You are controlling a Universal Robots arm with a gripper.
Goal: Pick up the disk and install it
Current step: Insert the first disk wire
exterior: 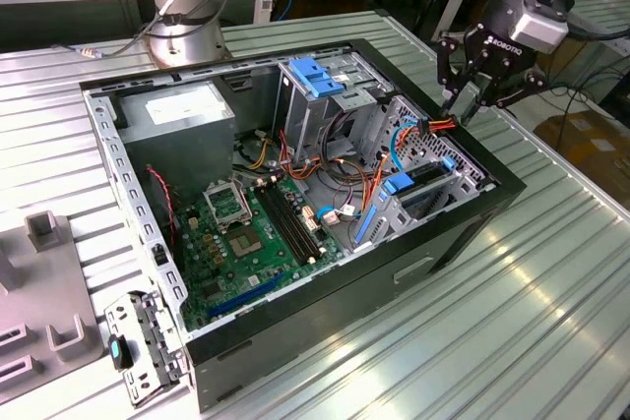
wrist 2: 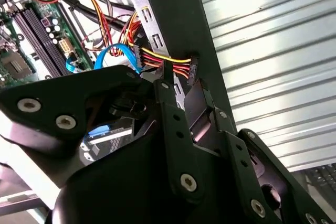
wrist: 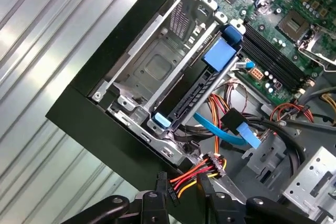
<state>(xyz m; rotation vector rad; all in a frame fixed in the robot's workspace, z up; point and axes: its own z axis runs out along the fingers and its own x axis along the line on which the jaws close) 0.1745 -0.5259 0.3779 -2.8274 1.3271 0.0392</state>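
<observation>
Blue-railed dark flat disk (wrist: pixel 202 90) sits in its bay; we judge it stiff, fragile, best held by rails. Black gripper (exterior: pixel 471 103) hovers nearby, closure unclear.

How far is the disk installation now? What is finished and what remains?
The disk with its blue rails already sits in the drive cage. The gripper hovers at the case edge, by the red and yellow cable bundle. Whether the disk is fully seated, I cannot tell.
</observation>
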